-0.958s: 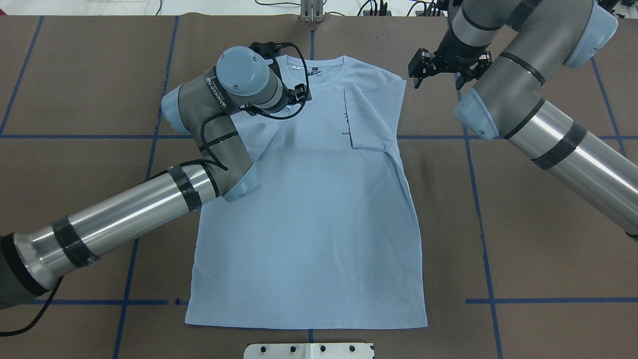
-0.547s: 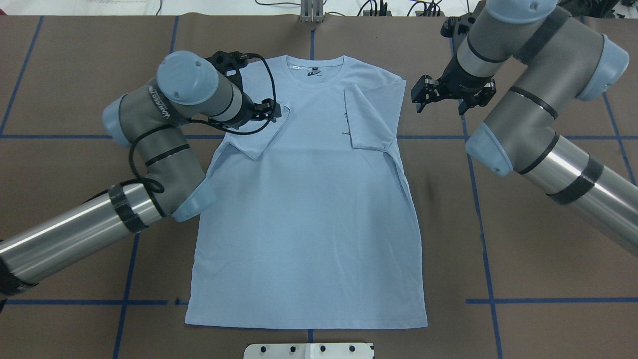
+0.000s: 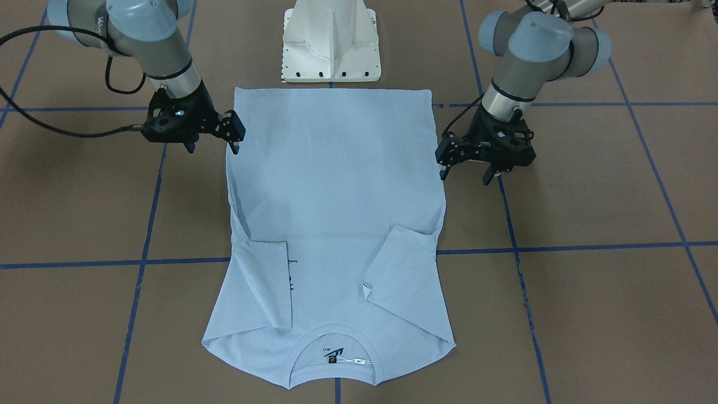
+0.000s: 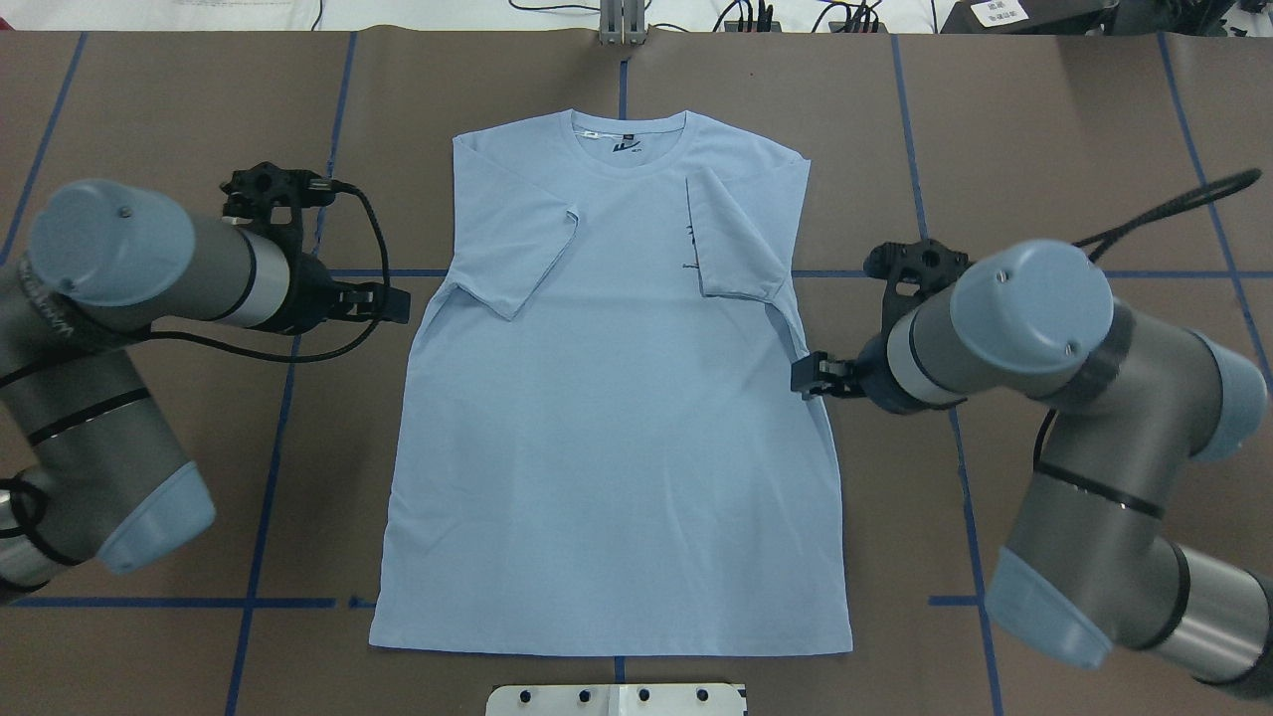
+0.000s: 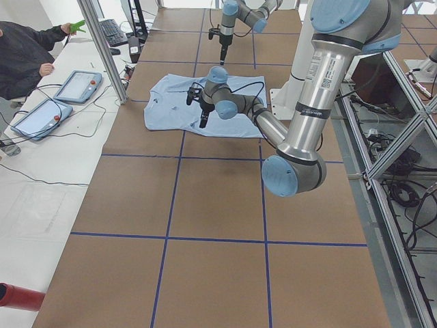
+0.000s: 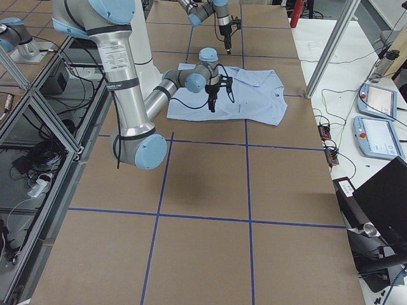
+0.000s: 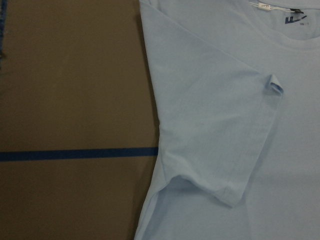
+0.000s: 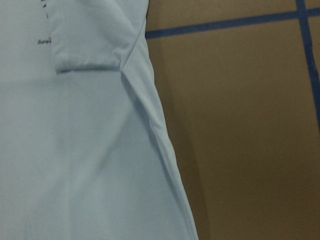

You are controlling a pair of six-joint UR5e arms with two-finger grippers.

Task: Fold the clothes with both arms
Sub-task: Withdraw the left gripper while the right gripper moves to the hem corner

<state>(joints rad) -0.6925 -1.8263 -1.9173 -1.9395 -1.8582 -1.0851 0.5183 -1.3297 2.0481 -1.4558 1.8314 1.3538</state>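
The pale blue short-sleeved cotton T-shirt (image 4: pixel 617 447) lay flat, front up, on the brown paper-covered tabletop (image 4: pixel 1044 119), collar away from the robot. Both sleeves (image 4: pixel 512 249) were turned in over the chest, but the body looked unfolded. I judged the task to be at an early stage, with the main folds left to do. The black left claw (image 4: pixel 393 303) and right claw (image 4: pixel 808 376) hovered just beside the shirt's side edges, fingers spread, holding nothing. No container showed.

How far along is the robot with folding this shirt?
Done: both sleeves of the T-shirt lie folded inward. In hand: left gripper and right gripper hover open beside its side edges, holding nothing. Left: it lies flat at full length, so the main folds remain.
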